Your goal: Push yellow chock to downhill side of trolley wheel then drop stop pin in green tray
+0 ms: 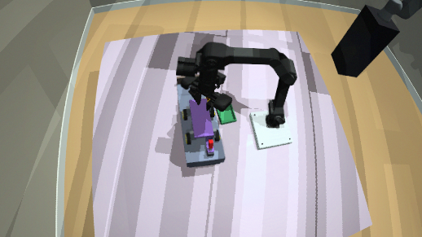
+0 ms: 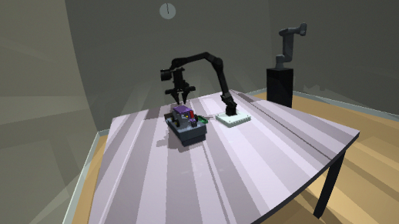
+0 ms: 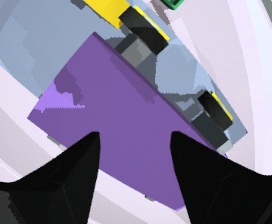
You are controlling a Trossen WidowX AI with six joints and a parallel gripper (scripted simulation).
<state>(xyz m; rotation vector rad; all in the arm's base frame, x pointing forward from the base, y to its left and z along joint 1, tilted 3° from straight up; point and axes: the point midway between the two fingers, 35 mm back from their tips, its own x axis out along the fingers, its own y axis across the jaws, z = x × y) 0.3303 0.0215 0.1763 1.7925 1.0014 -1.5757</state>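
Observation:
The purple trolley point(image 1: 202, 124) point(image 2: 182, 109) point(image 3: 112, 110) stands on the grey-blue ramp point(image 1: 204, 159) point(image 2: 192, 133) point(image 3: 179, 75). The red-headed stop pin point(image 1: 210, 144) point(image 2: 191, 114) stands upright at its uphill end. The yellow chock point(image 3: 106, 9) lies against the downhill side of one wheel point(image 3: 146, 32), as far as the wrist view shows; its handle is out of that view. The green tray point(image 1: 226, 116) point(image 2: 202, 120) point(image 3: 175, 3) is beside the ramp. My gripper point(image 2: 181, 103) point(image 3: 135, 139) is open and empty, fingers pointing down above the trolley's downhill part.
My arm arches from the white base plate point(image 1: 265, 141) point(image 2: 238, 121), right of the tray, across to the ramp's downhill end. A second arm on a black pedestal point(image 1: 362, 46) point(image 2: 279, 86) stands beyond the table.

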